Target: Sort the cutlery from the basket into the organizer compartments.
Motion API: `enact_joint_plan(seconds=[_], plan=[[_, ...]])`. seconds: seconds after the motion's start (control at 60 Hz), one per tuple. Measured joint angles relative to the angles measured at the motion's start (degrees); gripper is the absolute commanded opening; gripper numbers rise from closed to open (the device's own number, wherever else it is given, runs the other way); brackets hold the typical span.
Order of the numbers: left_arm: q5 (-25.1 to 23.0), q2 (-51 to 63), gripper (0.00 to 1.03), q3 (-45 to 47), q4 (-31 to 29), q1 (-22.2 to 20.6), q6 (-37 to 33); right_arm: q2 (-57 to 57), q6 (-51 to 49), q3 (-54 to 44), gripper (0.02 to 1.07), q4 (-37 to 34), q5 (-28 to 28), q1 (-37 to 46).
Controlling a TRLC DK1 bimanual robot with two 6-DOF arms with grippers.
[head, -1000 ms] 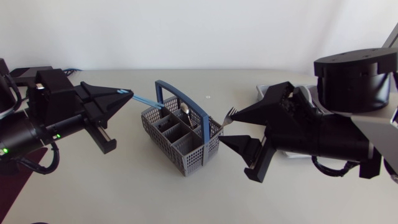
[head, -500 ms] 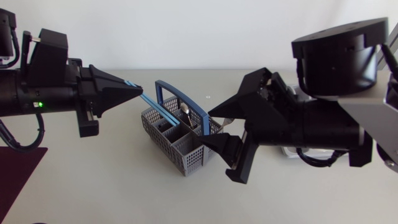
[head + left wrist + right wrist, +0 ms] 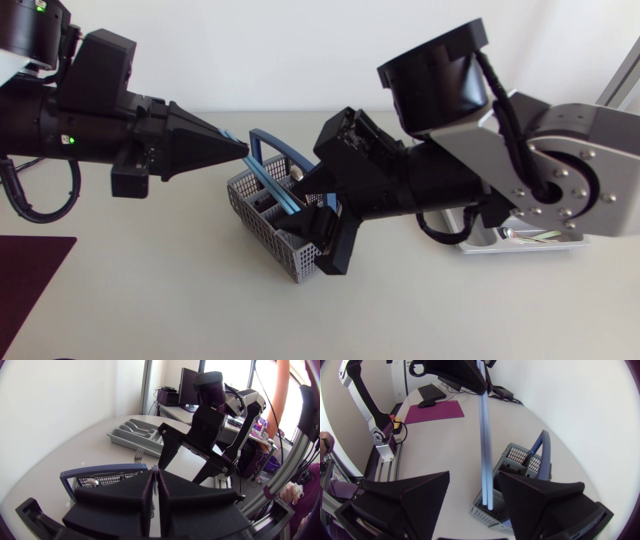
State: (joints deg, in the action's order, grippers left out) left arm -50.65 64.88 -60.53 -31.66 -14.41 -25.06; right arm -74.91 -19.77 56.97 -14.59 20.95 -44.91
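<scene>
Basket: grey, grid mesh; handle blue. Utensils light blue, plain. Left tool & right tool matte blk. Organizer grey. Table off-white. Mat dk maroon.

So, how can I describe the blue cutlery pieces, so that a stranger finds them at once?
Find the grey mesh basket with the blue handle. Two long, thin blue sticks slant from the left gripper down over it. Unlike the steel spoon lying in the basket, they are blue and held up.
</scene>
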Motion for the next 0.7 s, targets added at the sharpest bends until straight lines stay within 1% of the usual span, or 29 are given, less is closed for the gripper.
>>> enact_joint_plan(seconds=[0.133,0.183,0.367,0.467,0.667,0.7], plan=[[-2.3,1.4,0.04,-1.6,-1.9,0.4,0.0,-3.0,-0.4,2.4,0.51,0.1,1.6,0.1],[-3.1,2.1,0.04,-2.3,-2.7,0.8,-0.2,-3.8,-0.6,3.1,0.44,0.2,1.8,0.0],[-3.6,3.3,0.04,-3.0,-3.5,2.1,-0.5,-5.4,-1.3,3.6,0.27,0.1,2.5,0.1],[-4.6,3.5,0.04,-3.0,-4.1,2.6,-0.5,-5.5,-1.3,3.7,0.08,-0.3,2.9,0.4],[-4.9,3.5,0.04,-3.0,-4.5,2.7,-0.4,-5.5,-1.3,3.8,0.07,-0.6,2.8,0.5],[-4.9,3.5,0.07,-3.0,-4.5,2.7,-0.5,-5.5,-1.2,3.8,0.07,-0.7,2.8,0.5]])
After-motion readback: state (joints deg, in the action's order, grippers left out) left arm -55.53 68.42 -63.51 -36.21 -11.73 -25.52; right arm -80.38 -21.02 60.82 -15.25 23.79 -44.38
